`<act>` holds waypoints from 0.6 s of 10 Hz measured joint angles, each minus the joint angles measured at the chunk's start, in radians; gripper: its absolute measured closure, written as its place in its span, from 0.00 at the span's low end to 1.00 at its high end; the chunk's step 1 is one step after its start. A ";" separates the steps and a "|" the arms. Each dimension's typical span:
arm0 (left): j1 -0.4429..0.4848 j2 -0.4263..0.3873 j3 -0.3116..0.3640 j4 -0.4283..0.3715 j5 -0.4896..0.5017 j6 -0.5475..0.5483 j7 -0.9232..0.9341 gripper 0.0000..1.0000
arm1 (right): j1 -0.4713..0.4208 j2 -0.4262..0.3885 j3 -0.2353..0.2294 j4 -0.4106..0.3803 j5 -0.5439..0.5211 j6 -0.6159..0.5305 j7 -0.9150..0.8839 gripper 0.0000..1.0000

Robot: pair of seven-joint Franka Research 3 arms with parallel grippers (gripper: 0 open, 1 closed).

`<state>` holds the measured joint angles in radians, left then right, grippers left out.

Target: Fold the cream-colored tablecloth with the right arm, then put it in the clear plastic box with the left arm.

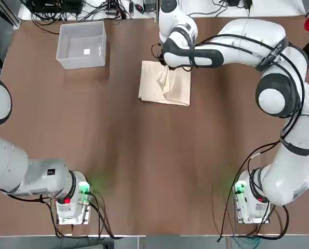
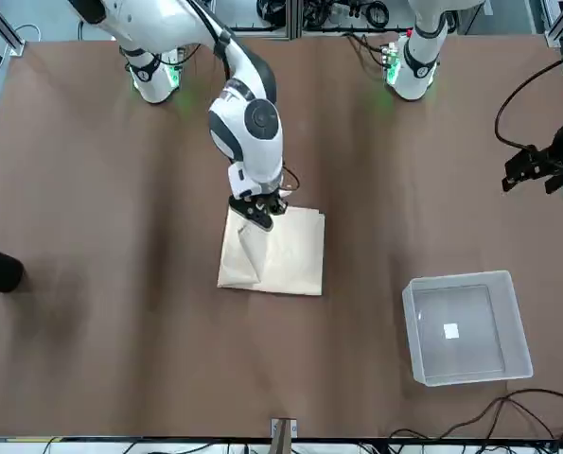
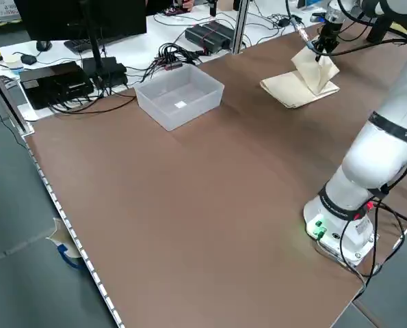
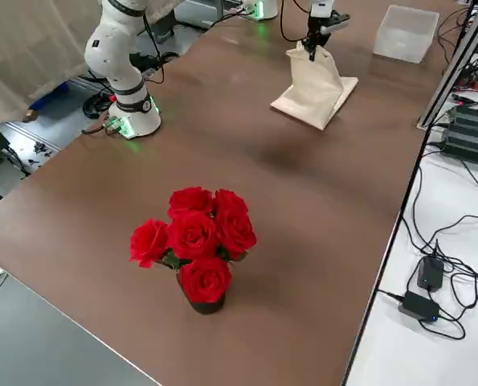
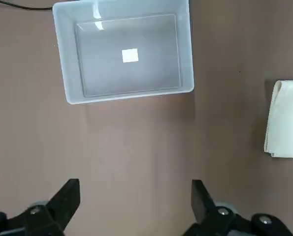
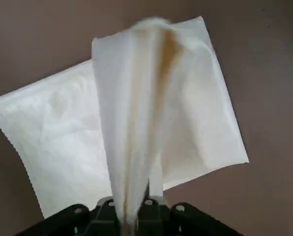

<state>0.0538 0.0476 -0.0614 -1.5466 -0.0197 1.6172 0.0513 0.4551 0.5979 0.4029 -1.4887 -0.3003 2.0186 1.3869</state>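
Observation:
The cream-colored tablecloth [image 2: 295, 260] lies folded on the brown table, far middle, with one part pulled up into a peak. My right gripper [image 2: 260, 218] is shut on that raised peak [image 6: 131, 123], just above the cloth [image 4: 315, 88]. The clear plastic box [image 1: 82, 62] stands to the cloth's left, holding only a small white mark. In the left wrist view my left gripper [image 5: 134, 189] hangs open above the table with nothing between its fingers, short of the box [image 5: 62, 59], and the cloth's edge [image 5: 286, 118] shows off to one side.
A vase of red roses [image 4: 194, 241] stands on the table at the robot's right side. Cables and electronics [image 3: 210, 34] lie on the white bench beyond the far edge. Both arm bases [image 1: 71, 202] sit at the near edge.

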 joint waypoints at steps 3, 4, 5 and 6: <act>0.000 0.000 0.000 0.000 0.000 0.003 0.000 0.00 | 0.000 0.000 0.000 0.001 0.000 0.000 0.001 0.75; 0.000 0.000 0.000 0.000 0.000 0.009 0.000 0.00 | 0.000 0.000 0.000 0.001 0.000 0.000 0.001 0.74; 0.000 0.000 0.000 0.000 0.000 0.011 0.000 0.00 | 0.000 0.000 0.000 0.001 0.000 0.000 0.001 0.72; 0.000 0.000 0.000 0.000 0.000 0.012 0.000 0.00 | 0.000 0.000 0.000 0.001 0.000 0.000 0.001 0.68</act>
<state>0.0538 0.0476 -0.0610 -1.5465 -0.0197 1.6291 0.0517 0.4555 0.5979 0.4029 -1.4881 -0.3003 2.0186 1.3875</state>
